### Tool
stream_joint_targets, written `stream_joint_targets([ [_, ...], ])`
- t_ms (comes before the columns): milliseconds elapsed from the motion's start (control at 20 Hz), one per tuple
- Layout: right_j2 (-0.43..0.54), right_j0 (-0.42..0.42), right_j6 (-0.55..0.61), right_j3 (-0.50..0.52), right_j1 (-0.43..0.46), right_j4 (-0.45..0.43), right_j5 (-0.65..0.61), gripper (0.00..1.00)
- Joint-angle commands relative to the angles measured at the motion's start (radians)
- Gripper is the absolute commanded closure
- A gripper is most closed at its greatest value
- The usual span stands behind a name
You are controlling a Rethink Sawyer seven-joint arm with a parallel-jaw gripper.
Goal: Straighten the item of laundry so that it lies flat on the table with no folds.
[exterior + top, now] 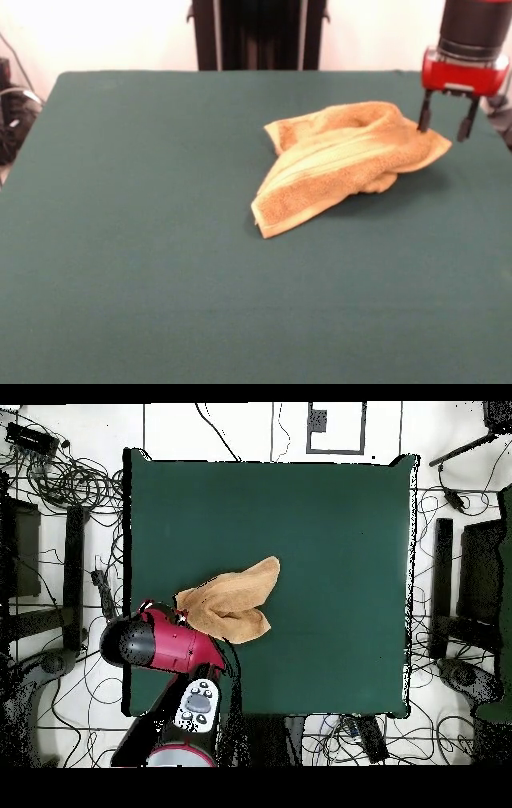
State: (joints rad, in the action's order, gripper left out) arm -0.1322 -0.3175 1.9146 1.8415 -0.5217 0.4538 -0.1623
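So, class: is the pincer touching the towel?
Cannot tell. In the front view one fingertip overlaps the towel edge; overhead, the arm hides it.

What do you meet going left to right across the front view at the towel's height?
Bare green table → crumpled orange-tan towel, folded over on itself → open gripper at the towel's right-hand end, one finger by the cloth and the other just past its corner.
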Motion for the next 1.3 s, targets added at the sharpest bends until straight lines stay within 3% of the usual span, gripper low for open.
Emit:
stream_joint_targets([
  [50, 0.063, -0.013, 0.261, 0.032, 0.047, 0.059, -0.006, 0.0],
  [300, 0.084, 0.008, 0.254, 0.036, 0.047, 0.056, 0.014, 0.0],
  [600, -0.02, 0.089, 0.107, -0.034, -0.066, -0.037, -0.207, 0.0],
  [750, -0.014, 0.148, 0.058, -0.082, -0.085, -0.072, -0.255, 0.0],
  [1150, -0.029, 0.173, 0.076, -0.169, -0.119, -0.143, -0.343, 0.0],
  [1300, 0.002, 0.196, 0.095, -0.159, -0.125, -0.138, -0.304, 0.0],
])
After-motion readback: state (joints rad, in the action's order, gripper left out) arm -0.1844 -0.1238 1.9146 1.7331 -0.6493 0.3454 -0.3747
